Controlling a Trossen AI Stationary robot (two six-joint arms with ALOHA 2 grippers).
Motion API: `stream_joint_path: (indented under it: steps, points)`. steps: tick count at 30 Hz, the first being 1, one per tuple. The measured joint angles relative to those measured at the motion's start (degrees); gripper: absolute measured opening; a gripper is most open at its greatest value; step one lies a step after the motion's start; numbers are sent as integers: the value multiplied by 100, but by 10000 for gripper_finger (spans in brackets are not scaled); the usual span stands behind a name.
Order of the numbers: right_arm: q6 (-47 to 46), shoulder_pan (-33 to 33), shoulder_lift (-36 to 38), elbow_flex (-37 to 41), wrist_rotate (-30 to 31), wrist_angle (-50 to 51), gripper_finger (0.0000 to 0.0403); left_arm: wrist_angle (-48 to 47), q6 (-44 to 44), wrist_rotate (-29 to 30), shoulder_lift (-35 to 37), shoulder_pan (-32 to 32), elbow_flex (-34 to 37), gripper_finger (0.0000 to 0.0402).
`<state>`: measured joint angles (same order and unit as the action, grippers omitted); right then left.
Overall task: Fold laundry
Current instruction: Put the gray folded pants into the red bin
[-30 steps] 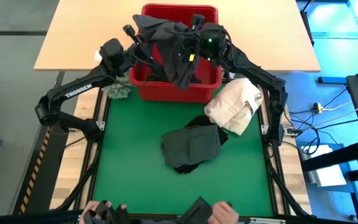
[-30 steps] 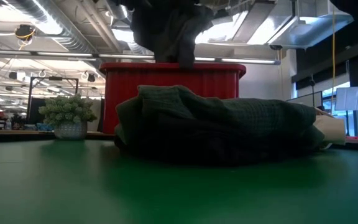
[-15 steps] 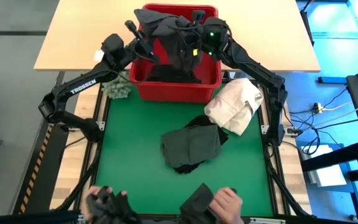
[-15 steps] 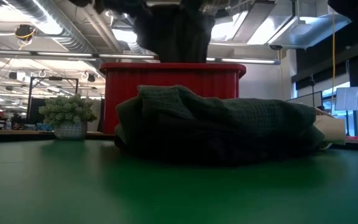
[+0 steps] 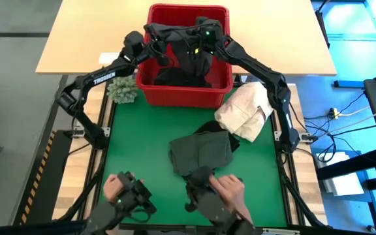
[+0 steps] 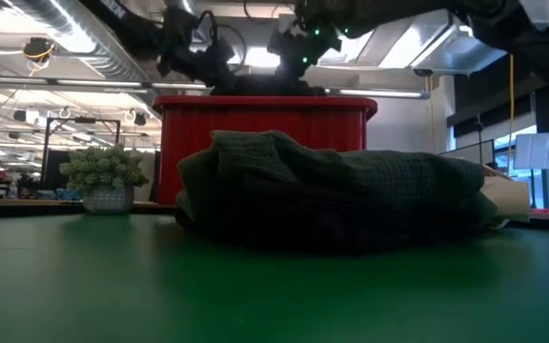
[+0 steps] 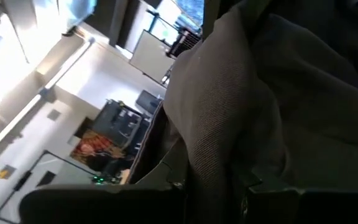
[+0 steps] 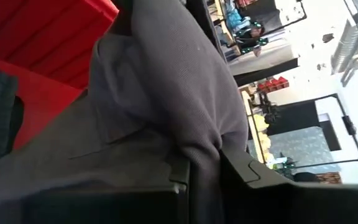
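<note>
One dark grey garment hangs over the red basket at the far end of the worktop, held up by both arms at once. The left gripper has its fingers pinching one bunch of the cloth, and the right gripper has its fingers pinching another bunch close by — each wrist view shows a fold of cloth squeezed tight between the dark fingers. More dark laundry sits low inside the basket under it. Nearer the middle of the green worktop lies a dark green garment, partly folded, with a black piece poking out behind it. A cream-white cloth heap rests just beside them, near the basket's corner. A small potted plant stands by the basket on the left arm's side. At the near edge, a person's hands hold the dark control handles. What could go wrong: the two grips are close together, so the cloth may stay bunched and not spread out — or a thin pinch may slip and drop it back in the basket. The hanging cloth could also catch on the basket's rim.
</note>
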<state>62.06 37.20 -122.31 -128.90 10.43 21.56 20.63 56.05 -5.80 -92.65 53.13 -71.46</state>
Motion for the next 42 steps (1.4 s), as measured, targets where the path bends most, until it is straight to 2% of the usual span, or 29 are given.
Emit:
stream_joint_path:
  steps: [6,10,18,23,25,30,33,37,42]
  points:
    - [-13,106,-270,-9,-126,113,37,-248,-162,-469,-194,201,4,38]
    - [-255,5,-273,-22,-222,880,37,-870,-186,-883,-194,129,4,38]
    - [-543,-263,-275,105,-897,2609,37,-2325,263,-1095,-192,-193,5,38]
    - [-717,-412,-279,194,-1273,3174,41,-2629,112,-1300,-193,-319,15,82]
    - [-768,-465,-279,211,-1325,3458,71,-2771,-15,-1373,-147,-359,15,102]
    - [-764,-564,-270,103,-1316,4119,175,-3290,-84,-1693,186,-400,15,141]
    - [-822,-565,-268,-172,-1304,4513,218,-3565,-213,-1770,476,-400,15,158]
    - [-1072,-585,-265,-602,-1330,4928,244,-3988,-449,-1920,877,-400,4,172]
    - [-1180,-738,20,-535,-1291,5108,246,-4342,-815,-2313,1304,-438,4,175]
